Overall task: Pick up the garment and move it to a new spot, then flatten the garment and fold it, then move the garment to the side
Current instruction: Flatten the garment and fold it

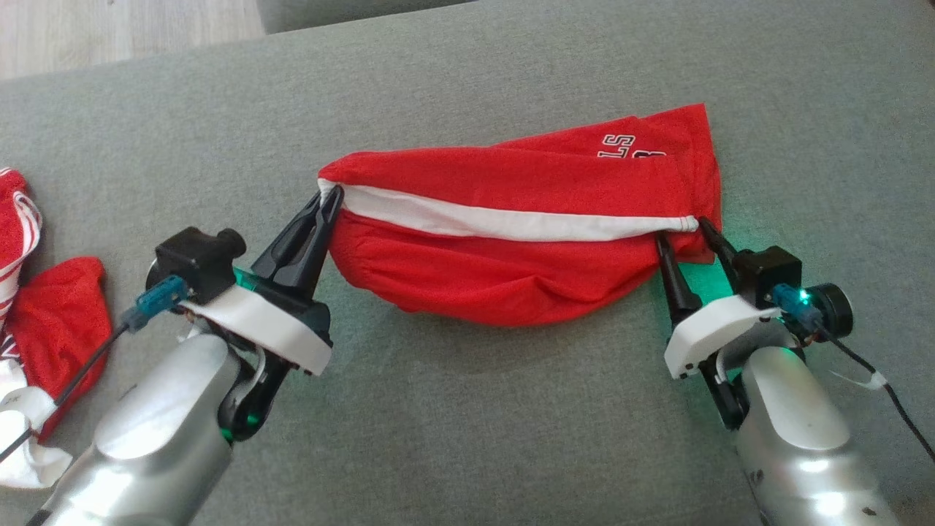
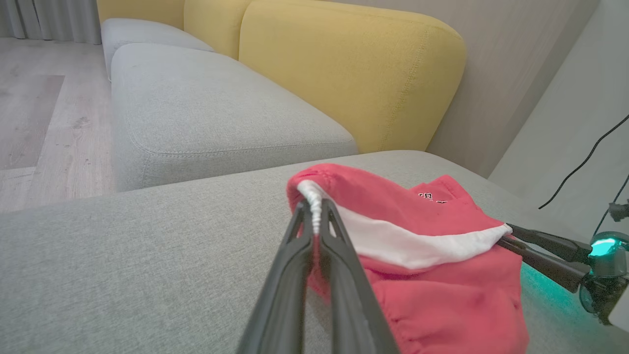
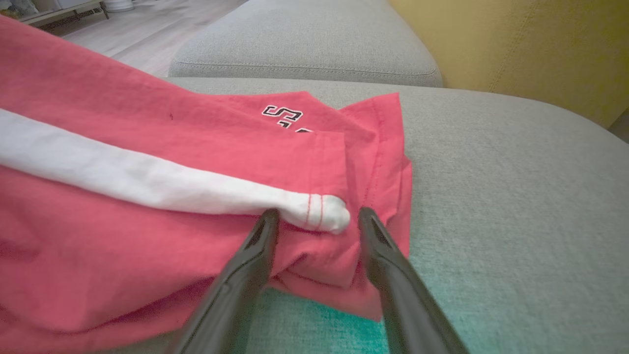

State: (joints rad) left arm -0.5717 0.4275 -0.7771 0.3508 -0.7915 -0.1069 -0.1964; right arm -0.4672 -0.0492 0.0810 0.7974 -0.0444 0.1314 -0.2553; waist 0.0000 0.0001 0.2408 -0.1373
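Garment point(image 1: 511, 270) — red shorts-like cloth with a white stripe point(image 1: 504, 219) along its length — lies bunched across the middle of a grey sofa seat point(image 1: 467, 424). The white stripe runs from one claw to the other. Black-and-white lettering point(image 1: 621, 142) shows on the far right part of the cloth, which lies flat on the seat.

The left claw point(image 1: 329, 201) is closed tight on the left end of the stripe, where the cloth gathers into a small pinched fold; the left wrist view shows the white edge squeezed between the two dark fingers point(image 2: 295, 255).

The right claw point(image 1: 683, 230) is at the garment's right end with its fingers spread. In the right wrist view the rounded white end of the stripe sits between the two fingertips, with a gap on the right side — nothing is clamped there. A green glow falls on the seat just beside this claw.

More red and white clothing point(image 1: 58, 314) lies at the far left of the seat, well apart from the garment. A yellow backrest point(image 2: 344, 73) stands behind a second grey cushion point(image 2: 206, 108).
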